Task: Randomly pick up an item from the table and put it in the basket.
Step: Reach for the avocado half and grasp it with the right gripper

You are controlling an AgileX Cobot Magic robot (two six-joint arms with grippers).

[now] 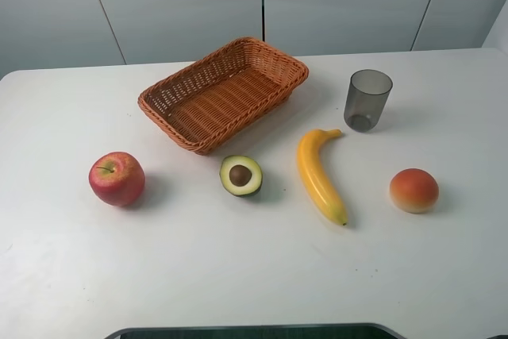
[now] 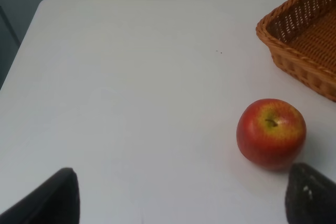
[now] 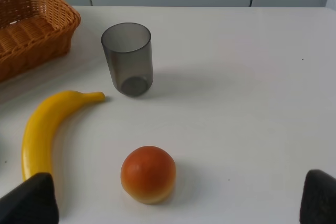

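The halved avocado (image 1: 241,175) lies cut face up with its brown pit showing, in the middle of the white table (image 1: 238,275), just in front of the orange-brown wicker basket (image 1: 225,91). The basket is empty; its corner also shows in the left wrist view (image 2: 302,40) and in the right wrist view (image 3: 31,22). Neither arm shows in the exterior high view. My left gripper (image 2: 181,198) is open, fingertips wide apart above bare table near the apple. My right gripper (image 3: 178,200) is open above the table near the peach-like fruit. The avocado is out of both wrist views.
A red apple (image 1: 117,179) (image 2: 271,132) sits at the left. A yellow banana (image 1: 319,174) (image 3: 44,124) lies right of the avocado. An orange-red peach-like fruit (image 1: 413,190) (image 3: 148,174) is at the right. A grey translucent cup (image 1: 367,99) (image 3: 127,59) stands behind the banana.
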